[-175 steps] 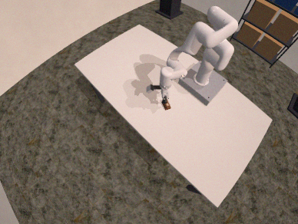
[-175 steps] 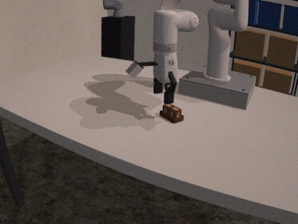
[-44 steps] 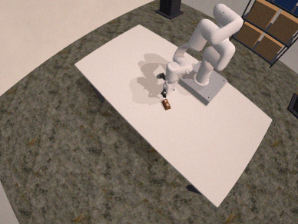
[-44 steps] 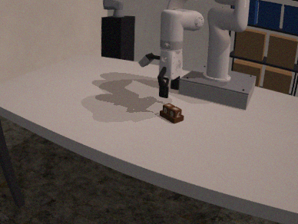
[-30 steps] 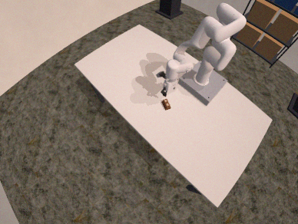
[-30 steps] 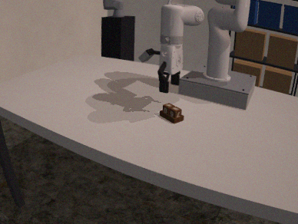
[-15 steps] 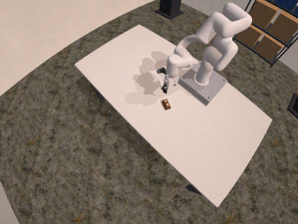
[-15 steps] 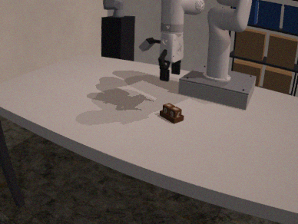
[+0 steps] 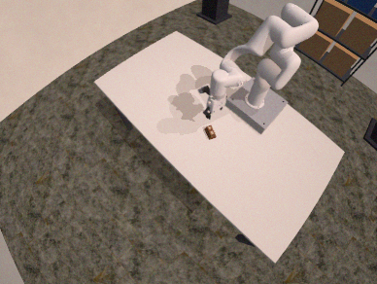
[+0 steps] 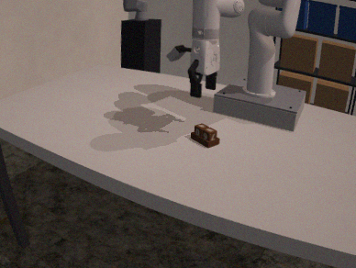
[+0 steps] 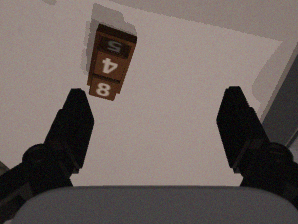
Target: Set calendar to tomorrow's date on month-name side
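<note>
The gripper (image 9: pixel 208 116) (image 10: pixel 203 92) (image 11: pixel 154 104) hangs above the table (image 9: pixel 272 195) (image 10: pixel 115 161) (image 11: pixel 160 150), its fingers wide apart with nothing between them. Both fingertips point down toward the table top.

The calendar (image 9: pixel 210 132) (image 10: pixel 205 136) (image 11: pixel 111 62) rests on the table, lower than the fingers and apart from them. In the wrist view it lies outside the gap, up and to the picture's right of the left-hand fingertip; the other fingertip is well apart from it.

Its long axis there runs mostly up and down the picture, leaning so that the upper end is farther right. That makes it run more across the line joining the two fingertips than along it. In the top view the axis slopes steeply from upper left to lower right; in the exterior view it also falls from upper left to lower right.

Two cubes sit side by side along that axis in the brown tray (image 10: pixel 205 141). The wrist view shows a 5, a 4 and an 8 down its length, the 5 and 4 inverted in the picture. The front digits are too blurred to tell.

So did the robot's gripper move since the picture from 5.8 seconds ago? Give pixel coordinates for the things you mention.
Yes. The gripper (image 9: pixel 209 115) (image 10: pixel 203 90) (image 11: pixel 154 104) went up and away from the little calendar (image 9: pixel 210 132) (image 10: pixel 205 136) (image 11: pixel 111 62), back towards the robot's grey base (image 9: pixel 262 127) (image 10: pixel 252 112).
</note>
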You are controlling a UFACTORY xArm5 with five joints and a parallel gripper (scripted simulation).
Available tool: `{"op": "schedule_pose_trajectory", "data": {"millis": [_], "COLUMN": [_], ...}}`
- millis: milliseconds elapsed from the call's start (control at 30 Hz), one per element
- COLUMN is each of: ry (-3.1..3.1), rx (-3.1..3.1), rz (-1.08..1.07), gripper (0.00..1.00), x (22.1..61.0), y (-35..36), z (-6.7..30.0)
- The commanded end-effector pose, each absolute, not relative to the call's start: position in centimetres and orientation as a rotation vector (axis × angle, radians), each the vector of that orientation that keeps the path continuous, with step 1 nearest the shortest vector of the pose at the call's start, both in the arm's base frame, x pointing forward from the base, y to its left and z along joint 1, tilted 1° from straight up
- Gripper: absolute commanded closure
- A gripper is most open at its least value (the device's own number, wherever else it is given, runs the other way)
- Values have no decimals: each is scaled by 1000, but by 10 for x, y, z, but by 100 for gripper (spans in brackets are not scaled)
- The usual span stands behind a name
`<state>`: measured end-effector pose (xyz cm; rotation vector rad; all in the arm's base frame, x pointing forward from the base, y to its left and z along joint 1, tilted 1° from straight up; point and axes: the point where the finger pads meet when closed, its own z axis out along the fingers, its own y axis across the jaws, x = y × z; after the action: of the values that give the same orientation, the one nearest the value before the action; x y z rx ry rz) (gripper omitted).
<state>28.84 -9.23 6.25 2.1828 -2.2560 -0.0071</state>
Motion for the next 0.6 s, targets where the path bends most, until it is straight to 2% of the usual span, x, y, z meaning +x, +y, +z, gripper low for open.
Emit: {"op": "schedule_pose_trajectory", "data": {"millis": [0,367,400,567], "ry": [-2428,-2624,-2624,-2624], "rx": [1990,1724,1724,1724], "rz": [-4,-3,-3,-3], "gripper": [0,0,53,53], "x": [309,334,334,334], "y": [-84,-70,-70,-70], "z": [59,51,51,51]}}
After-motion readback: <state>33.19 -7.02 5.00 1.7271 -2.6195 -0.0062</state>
